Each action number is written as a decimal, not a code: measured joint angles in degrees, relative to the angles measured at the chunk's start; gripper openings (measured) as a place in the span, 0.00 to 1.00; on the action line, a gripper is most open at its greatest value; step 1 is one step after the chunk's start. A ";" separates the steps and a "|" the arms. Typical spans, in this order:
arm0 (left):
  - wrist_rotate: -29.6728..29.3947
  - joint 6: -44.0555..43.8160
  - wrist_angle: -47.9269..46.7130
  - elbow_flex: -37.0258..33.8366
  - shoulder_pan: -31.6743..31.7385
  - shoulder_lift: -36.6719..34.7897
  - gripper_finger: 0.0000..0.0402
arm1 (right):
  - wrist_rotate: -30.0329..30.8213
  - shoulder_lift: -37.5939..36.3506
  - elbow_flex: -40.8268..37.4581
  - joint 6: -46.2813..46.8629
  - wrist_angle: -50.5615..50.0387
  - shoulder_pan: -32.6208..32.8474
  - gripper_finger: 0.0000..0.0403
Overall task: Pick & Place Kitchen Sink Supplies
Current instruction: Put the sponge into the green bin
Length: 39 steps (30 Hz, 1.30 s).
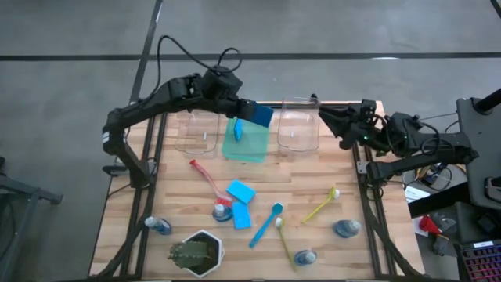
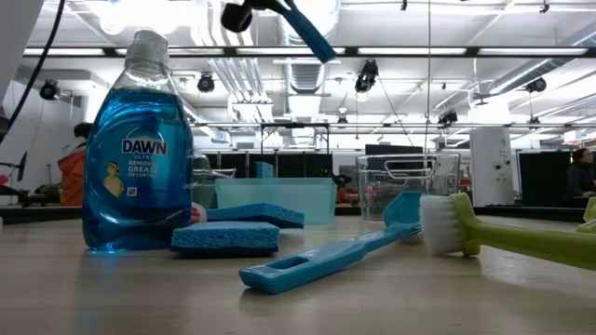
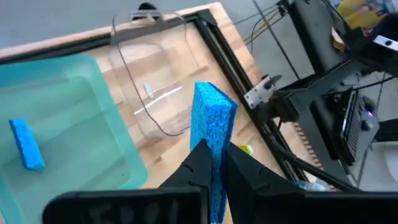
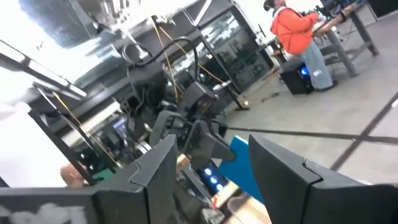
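Observation:
My left gripper (image 1: pixel 244 108) is shut on a flat blue sponge (image 3: pixel 212 121) and holds it in the air above the far right corner of the green tray (image 1: pixel 252 149). Another blue sponge (image 3: pixel 26 144) lies inside that tray. My right gripper (image 4: pixel 208 180) stands open with nothing between its fingers. It hangs in the air by the far right side of the right clear bin (image 1: pixel 299 129) and points toward the left arm. On the near half of the table lie two blue sponges (image 1: pixel 241 191), a red brush (image 1: pixel 207 180), a blue brush (image 1: pixel 266 225), yellow-green brushes (image 1: pixel 321 205) and blue bottles (image 1: pixel 347 229). My left gripper pinches the sponge's two broad faces (image 3: pixel 210 163) between its two fingers, at one end of the sponge. The fingers slant down from the table's left side. The sponge sticks out beyond the fingertips, edge-on and lifted clear of the tray.
A second clear bin (image 1: pixel 196 133) stands left of the green tray. A green plant in a white pot (image 1: pixel 197 252) sits at the near left edge. A large blue soap bottle (image 2: pixel 138 149) stands close in the low view.

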 joint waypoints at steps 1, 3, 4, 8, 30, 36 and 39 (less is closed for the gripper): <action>-0.01 -0.28 -0.01 0.02 0.01 0.43 0.06 | 0.00 -0.20 0.00 0.00 -1.04 0.00 0.48; -0.03 -1.14 -0.82 0.02 0.25 1.52 0.06 | -0.13 -0.56 0.00 0.08 -2.77 0.00 0.48; -0.09 -1.89 -1.63 0.02 0.38 2.06 0.06 | -0.46 -0.80 0.00 0.07 -3.34 0.00 0.48; -1.26 -2.91 -3.79 0.02 1.25 4.59 0.06 | -2.72 -1.93 0.00 -0.03 -3.53 0.00 0.48; -7.28 -5.95 -6.31 0.02 4.18 18.94 0.06 | -4.25 -11.80 0.02 -0.15 -18.70 0.00 0.48; -9.56 -7.41 -8.50 0.02 4.11 21.12 0.06 | -4.20 -13.79 0.02 -0.17 -21.72 0.00 0.48; -9.39 -9.09 -8.44 0.02 4.16 22.09 0.06 | -4.18 -14.50 0.02 -0.17 -22.96 0.00 0.48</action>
